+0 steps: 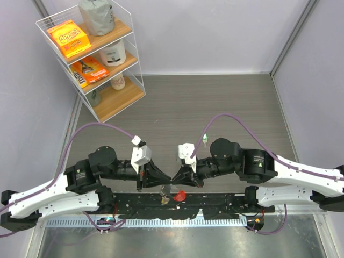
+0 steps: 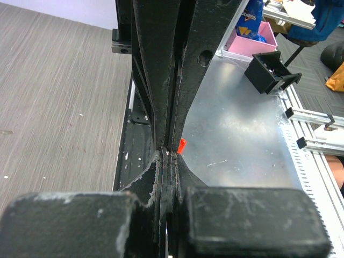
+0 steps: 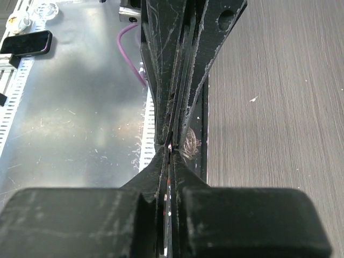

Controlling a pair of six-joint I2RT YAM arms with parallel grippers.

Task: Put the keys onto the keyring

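Overhead, we count two black two-finger grippers meeting tip to tip above the near edge of the grey wood-grain table [image 1: 215,102]: the left gripper [image 1: 165,180] and the right gripper [image 1: 179,177]. Just below their tips sits one red crescent loop [image 1: 180,195], with one small bunch of silvery chain [image 1: 165,194] beside it. One tiny green-headed key [image 1: 206,138] lies apart on the table, by the right arm's purple cable; we cannot pick out a yellow one. At far left stands one white wire shelf [image 1: 137,59] with three wooden boards and two orange boxes [image 1: 69,37]. From the left wrist, the left gripper [image 2: 167,164] has its fingers pressed together, nose to nose with the right gripper [image 2: 173,97], and one sliver of the red loop [image 2: 183,145] peeks out beside the tips. From the right wrist, the right gripper [image 3: 171,161] is likewise closed, and the chain [image 3: 188,144] shows just right of the tips. We cannot tell what either pair pinches.
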